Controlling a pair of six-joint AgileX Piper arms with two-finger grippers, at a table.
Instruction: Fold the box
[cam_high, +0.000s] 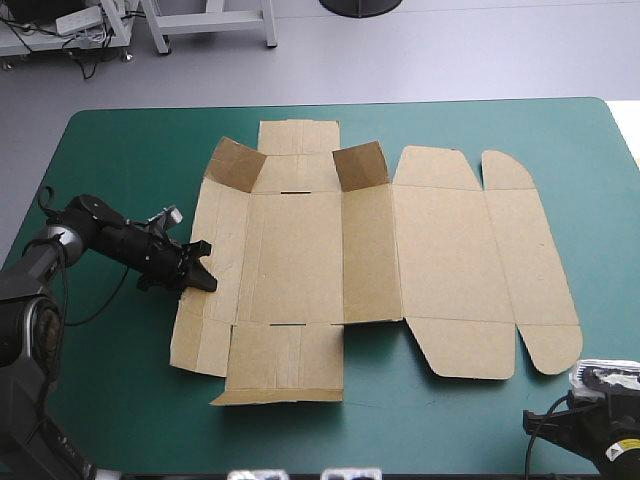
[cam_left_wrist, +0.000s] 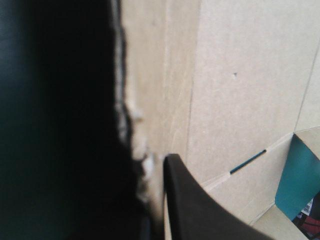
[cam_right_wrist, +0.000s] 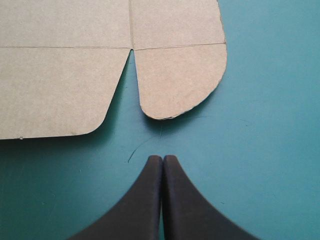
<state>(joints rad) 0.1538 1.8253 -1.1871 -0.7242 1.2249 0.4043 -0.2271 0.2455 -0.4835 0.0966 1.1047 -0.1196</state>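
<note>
Apparently the left gripper (cam_high: 200, 272) is pinching the box (cam_high: 300, 250) at its left edge, the board between its nearly closed fingers (cam_left_wrist: 200, 210). By my judgement the left wall is the step in hand, and next it needs lifting and folding inward. The right gripper (cam_right_wrist: 162, 158) is closed and empty, with the rounded flap (cam_right_wrist: 180, 80) just ahead of it, apart.

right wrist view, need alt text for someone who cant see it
The right end effector, shut into a pointed arch, points at a rounded flap of the box, a brown board sheet lying flat on the teal-green cover. A larger flap lies beside it.
</note>
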